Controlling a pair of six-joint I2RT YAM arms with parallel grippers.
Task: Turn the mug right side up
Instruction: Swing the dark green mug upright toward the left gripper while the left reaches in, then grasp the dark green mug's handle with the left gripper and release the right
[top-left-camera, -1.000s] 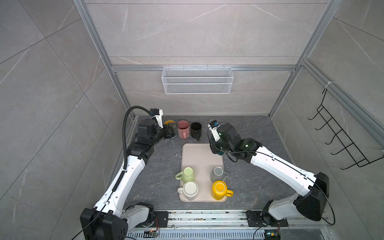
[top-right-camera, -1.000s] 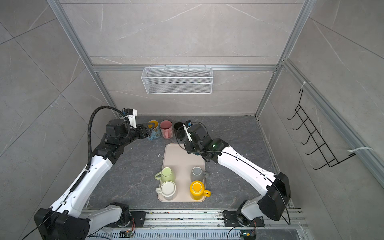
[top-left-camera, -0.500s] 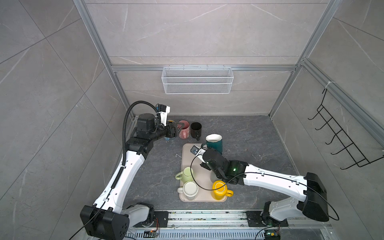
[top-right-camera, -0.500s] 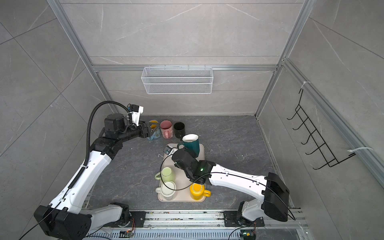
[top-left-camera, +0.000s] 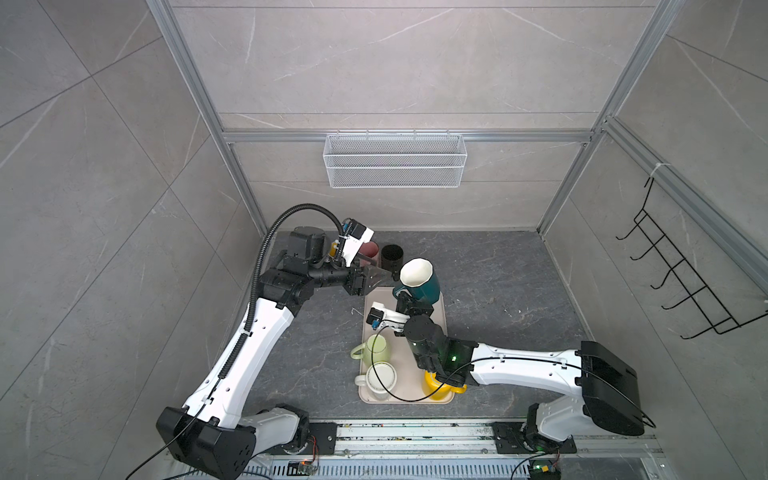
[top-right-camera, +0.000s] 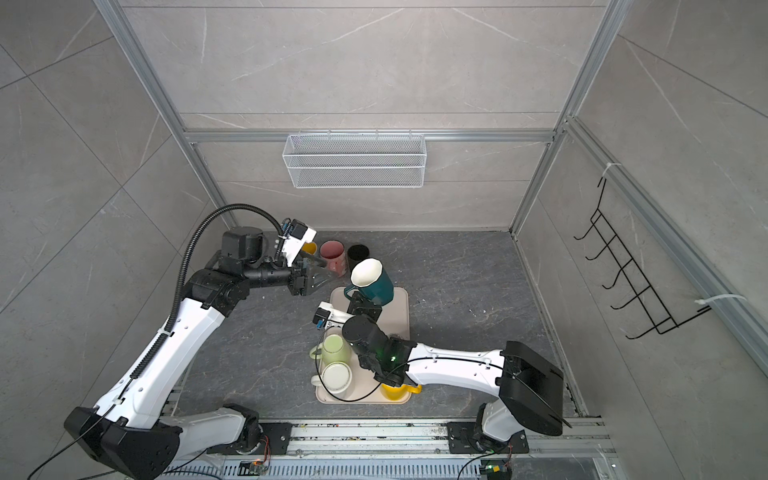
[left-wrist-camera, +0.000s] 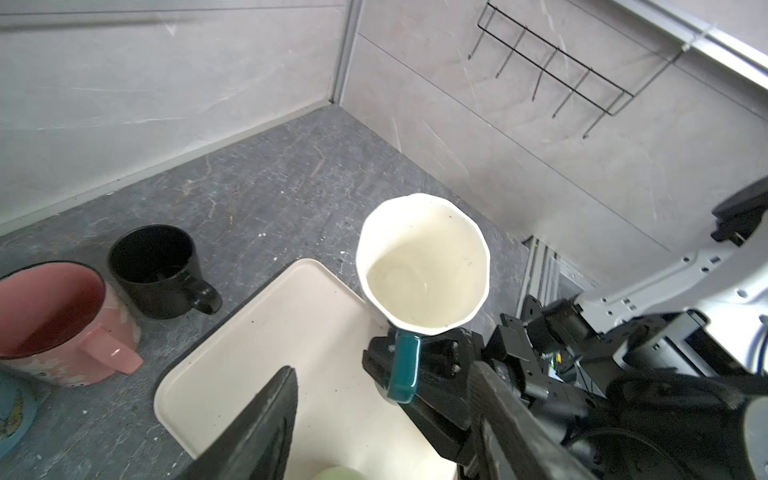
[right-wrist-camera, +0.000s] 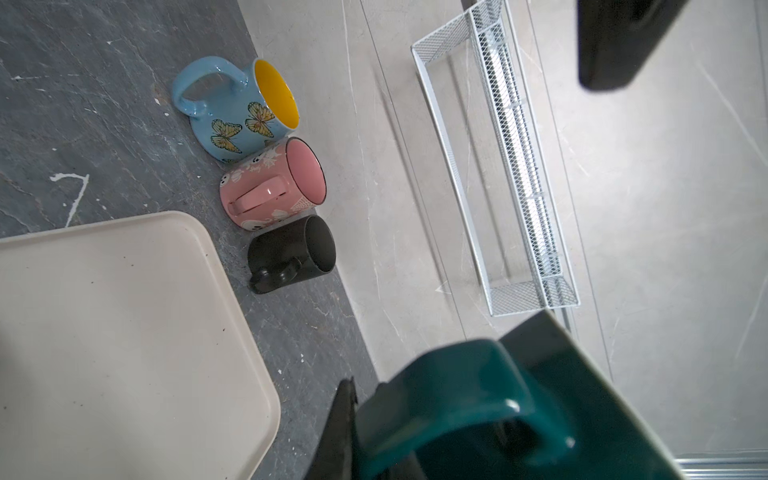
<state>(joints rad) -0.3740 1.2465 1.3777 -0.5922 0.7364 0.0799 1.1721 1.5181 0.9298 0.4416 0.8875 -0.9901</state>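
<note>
Teal mug (top-left-camera: 427, 287): glazed ceramic, glossy outside with bright highlights on the handle; cream inside, duller. Pink mug (right-wrist-camera: 257, 195): glossy glaze over a printed pattern. Blue mug (right-wrist-camera: 232, 116): shiny glaze, yellow lining. Black mug (right-wrist-camera: 286, 253): satin, low sheen. Tray (right-wrist-camera: 124, 316): beige plastic, smooth, matt, lightly speckled. Tabletop (top-left-camera: 498, 282): dark grey stone-look surface, matt, pale veins and scuffs. Walls (top-left-camera: 415, 62): pale grey stone-look panels, smooth, faint sheen. Basket (top-left-camera: 395, 166): white-coated wire mesh. Frame rail (top-left-camera: 407, 136): bare brushed metal. Arm shells (top-left-camera: 523, 365): smooth white plastic, joints matt black. Hose (top-left-camera: 270, 232): ribbed black plastic.
</note>
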